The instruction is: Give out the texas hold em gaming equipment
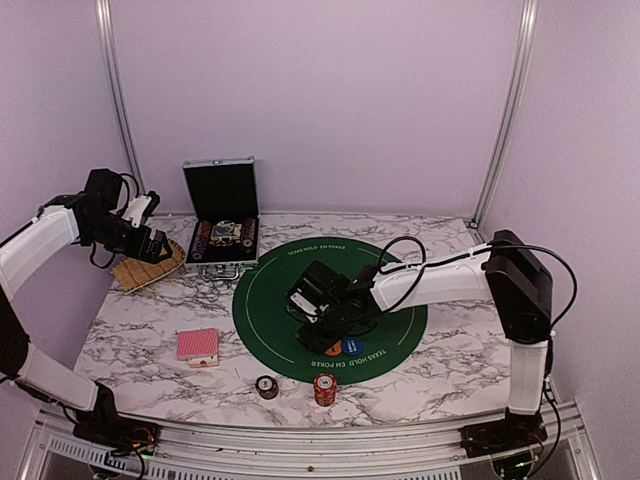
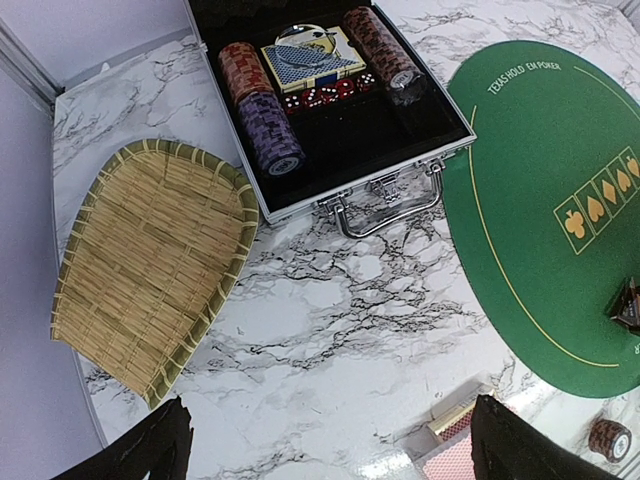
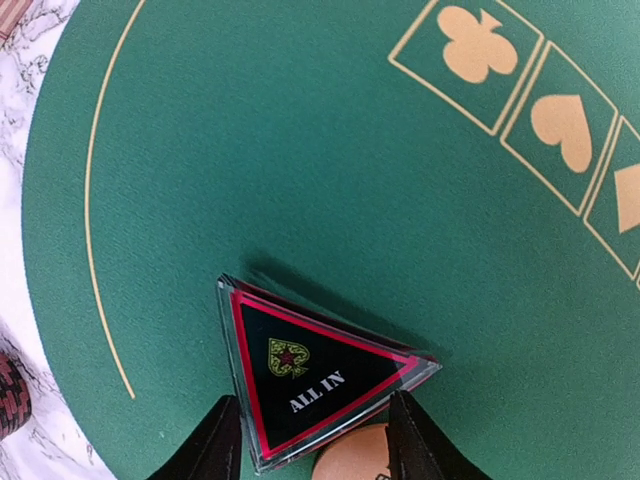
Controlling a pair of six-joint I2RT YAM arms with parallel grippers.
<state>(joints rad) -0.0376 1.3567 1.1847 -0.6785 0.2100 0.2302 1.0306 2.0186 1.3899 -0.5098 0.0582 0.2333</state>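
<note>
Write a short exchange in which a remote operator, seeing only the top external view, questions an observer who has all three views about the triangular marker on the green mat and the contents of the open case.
Operator: What is printed on the triangular marker at the right gripper?
Observer: It reads ALL IN, inside a red border.
Operator: What lies between the chip rows in the case?
Observer: A line of red dice, with a blue-backed deck behind them.
</note>
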